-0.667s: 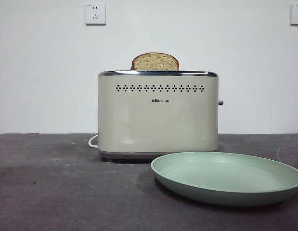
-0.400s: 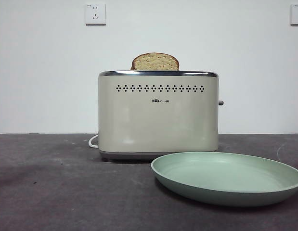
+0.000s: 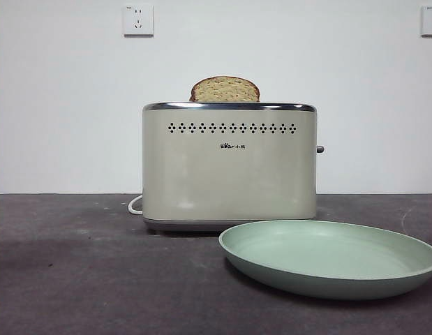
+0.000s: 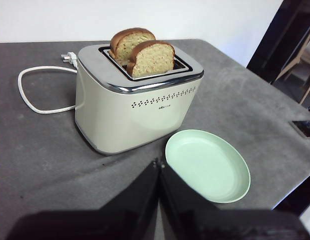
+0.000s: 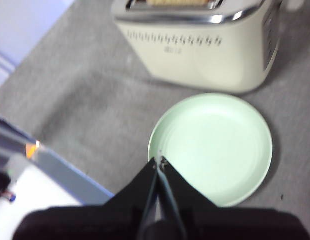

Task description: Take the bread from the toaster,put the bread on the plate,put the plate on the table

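The table [image 3: 76, 279] carries the toaster [image 3: 229, 167], standing beyond both sets of fingertips. The plate [image 3: 331, 257] lies empty just in front of it, under the right gripper [image 5: 159, 162], whose fingers are pressed together, grasping nothing. The left gripper [image 4: 159, 165] is likewise clenched and empty, well short of the toaster. The bread [image 4: 151, 58] stands upright in the near slot, in front of a similar slice [image 4: 130, 42].
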Controlling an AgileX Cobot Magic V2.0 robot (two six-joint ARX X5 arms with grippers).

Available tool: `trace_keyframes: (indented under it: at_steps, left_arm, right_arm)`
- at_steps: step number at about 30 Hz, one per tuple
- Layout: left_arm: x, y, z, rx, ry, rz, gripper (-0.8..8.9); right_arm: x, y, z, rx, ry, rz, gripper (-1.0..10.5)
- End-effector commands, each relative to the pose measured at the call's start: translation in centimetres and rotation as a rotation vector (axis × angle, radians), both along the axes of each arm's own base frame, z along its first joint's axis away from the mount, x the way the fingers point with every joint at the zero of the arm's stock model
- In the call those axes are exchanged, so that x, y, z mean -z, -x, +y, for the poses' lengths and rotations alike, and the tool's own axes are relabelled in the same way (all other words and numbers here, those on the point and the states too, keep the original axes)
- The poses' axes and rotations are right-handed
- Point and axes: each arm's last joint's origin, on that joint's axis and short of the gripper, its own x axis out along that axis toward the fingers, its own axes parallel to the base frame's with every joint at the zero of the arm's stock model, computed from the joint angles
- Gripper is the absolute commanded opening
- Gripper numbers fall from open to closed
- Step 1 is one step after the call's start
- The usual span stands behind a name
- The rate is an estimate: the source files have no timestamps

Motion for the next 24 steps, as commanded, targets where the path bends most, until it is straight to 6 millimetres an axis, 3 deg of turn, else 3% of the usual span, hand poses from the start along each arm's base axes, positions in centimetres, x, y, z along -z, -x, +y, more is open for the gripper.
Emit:
trace_keyframes:
  at_steps: [1,5,7,9,11,19,24]
  left_arm:
    - [-0.2,0.1,0.0,0.015,-0.025,-0.031,-0.07]
    - [-0.2,0.1,0.0,0.017,-0.024,-0.030,0.19]
    - [-0.2,0.1,0.0,0.017,-0.024,-0.030,1.62]
    - [-0.2,0.1,0.0,0.017,-0.023,-0.030,4.17]
    - [-0.2,0.1,0.0,0.020,-0.023,-0.030,5.40]
    - [-0.6,-0.4,-0.1,0.040,-0.016,-0.076,5.35]
    - [-1.2,-2.1,-0.2,0.096,0.002,-0.127,5.35]
  right_arm:
    - [0.0,0.0,0.1,-0.032,0.017,-0.023,-0.1]
    - [0.0,0.0,0.1,-0.035,0.017,-0.023,0.5]
    - [0.0,0.0,0.1,-0.035,0.016,-0.023,2.0]
    - [0.0,0.0,0.1,-0.031,0.013,-0.018,3.9]
    - [0.0,0.1,0.1,-0.029,0.011,-0.015,5.2]
    - [0.0,0.1,0.1,-0.029,0.012,-0.012,5.5]
    - [0.1,0.0,0.1,-0.029,0.013,-0.007,5.5]
